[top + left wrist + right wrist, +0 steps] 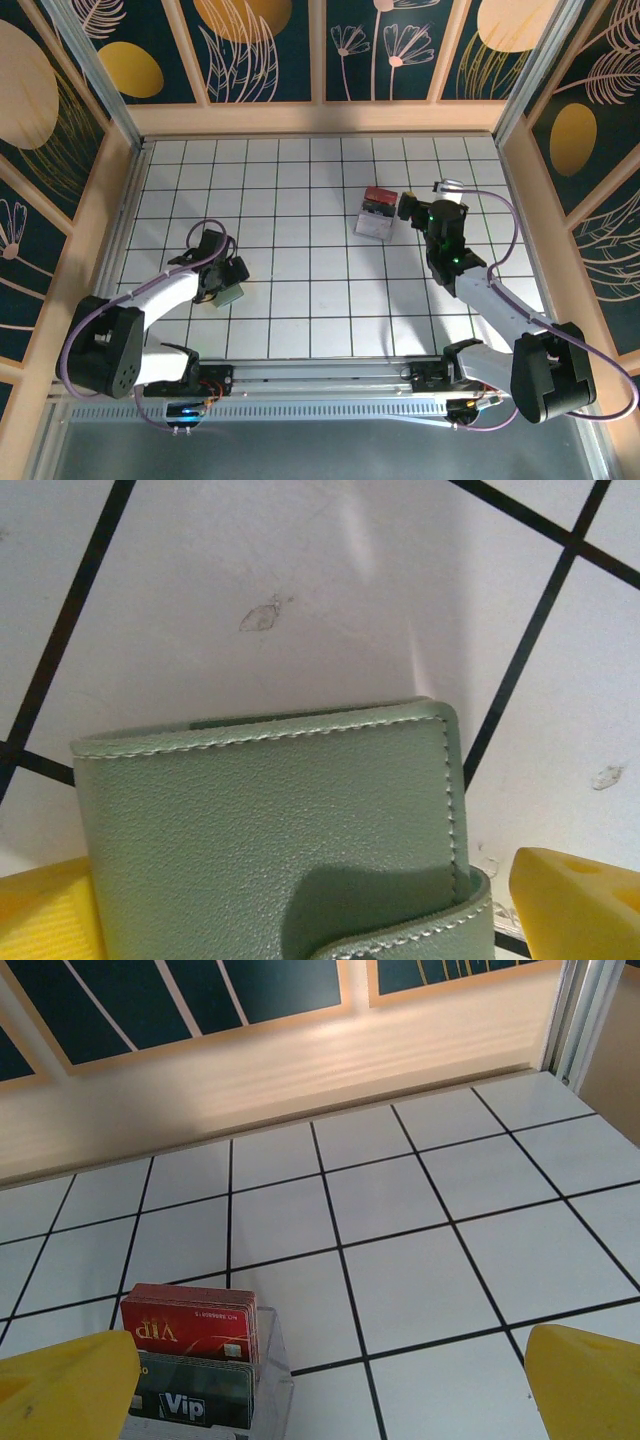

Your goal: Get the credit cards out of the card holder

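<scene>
- The green card holder (270, 830) lay folded shut on the tiled table (300, 180), at about eight o'clock from its middle; the credit cards were probably tucked inside.
- The left gripper (312, 905) straddled it with its jaws apart, a gap showing on the three o'clock side.
- Judged step: securing the holder. The next move called for a firm pinch, then lifting the flap.
- At two o'clock, the right gripper (325, 1382) stood wide open just to the right of a clear box (272, 1360) of VIP cards (190, 1330).
</scene>
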`<state>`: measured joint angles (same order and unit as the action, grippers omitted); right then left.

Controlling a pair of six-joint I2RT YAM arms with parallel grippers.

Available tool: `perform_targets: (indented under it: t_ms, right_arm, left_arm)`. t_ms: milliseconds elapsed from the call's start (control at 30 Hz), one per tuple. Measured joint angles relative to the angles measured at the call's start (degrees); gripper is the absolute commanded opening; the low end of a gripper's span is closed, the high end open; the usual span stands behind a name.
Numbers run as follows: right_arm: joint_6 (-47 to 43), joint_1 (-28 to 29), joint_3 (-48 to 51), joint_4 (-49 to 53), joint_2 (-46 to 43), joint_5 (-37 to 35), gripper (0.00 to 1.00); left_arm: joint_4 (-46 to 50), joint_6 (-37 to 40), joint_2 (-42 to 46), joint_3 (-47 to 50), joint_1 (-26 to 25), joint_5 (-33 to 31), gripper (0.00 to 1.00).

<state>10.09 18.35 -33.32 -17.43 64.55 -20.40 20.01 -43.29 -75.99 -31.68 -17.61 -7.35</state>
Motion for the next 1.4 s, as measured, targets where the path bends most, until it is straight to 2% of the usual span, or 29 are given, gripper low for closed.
perform_targets:
  t_ms: [433, 567, 733, 833, 1000, 1200, 1400]
  right_arm:
    - [-0.63, 0.61, -0.2, 0.07, -0.02, -1.07, 0.99]
    - [-0.59, 1.22, -0.83, 0.37, -0.02, -1.22, 0.99]
    - [0.92, 1.77, -4.04, 3.87, -0.02, -1.86, 0.99]
    - [3.26, 1.81, -6.84, 7.67, -0.02, -1.33, 0.99]
    - [8.11, 1.9, -11.96, 14.95, 0.72, 5.01, 0.99]
    - [12.57, 2.27, -19.71, 20.7, 6.8, 20.09, 0.91]
    - [14.73, 8.11, -27.69, 23.87, 16.13, 32.61, 0.85]
  left_arm:
    - [1.6, 1.07, -0.87, -0.81, -0.48, -1.01, 0.76]
    - [-0.17, 1.14, 0.26, 0.17, -0.48, -0.33, 0.75]
    - [-4.11, 1.75, 1.53, 1.33, -0.46, 3.06, 0.74]
    - [-9.4, 2.71, 1.86, 2.08, -0.85, 9.18, 0.74]
    - [-18.51, 6.25, 2.97, 2.29, -1.6, 18.34, 0.74]
    - [-28.96, 12.41, 4.81, 2.56, -1.6, 24.52, 0.73]
    - [-38.69, 18.84, 6.6, 5.49, -1.6, 29.07, 0.72]
